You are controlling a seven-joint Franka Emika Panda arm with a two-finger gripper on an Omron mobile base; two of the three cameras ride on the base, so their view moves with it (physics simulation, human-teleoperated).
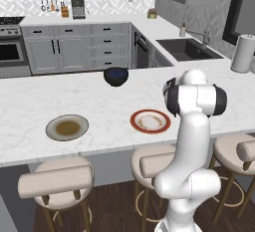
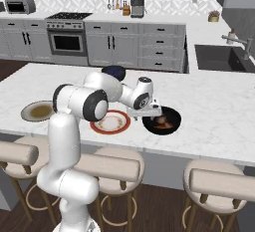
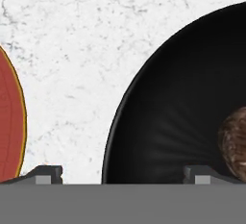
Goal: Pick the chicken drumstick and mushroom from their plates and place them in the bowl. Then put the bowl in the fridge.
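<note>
With both plates bare, the red-rimmed plate (image 2: 110, 122) and the grey-olive plate (image 2: 37, 110), the food seems already dropped in: orange-brown pieces lie in the black bowl (image 2: 169, 128) at the centre of the right base view, though I can't tell the drumstick from the mushroom. The end effector (image 2: 149, 114) hangs spread wide and empty at the bowl's left rim. In the hand view one fingertip (image 3: 48, 174) is outside the wall and the other over the inside. I'd say the lift is next: sink low, pinch the wall squarely and keep it level. Another dark bowl (image 1: 115, 75) sits at the table's (image 1: 30, 101) far edge.
</note>
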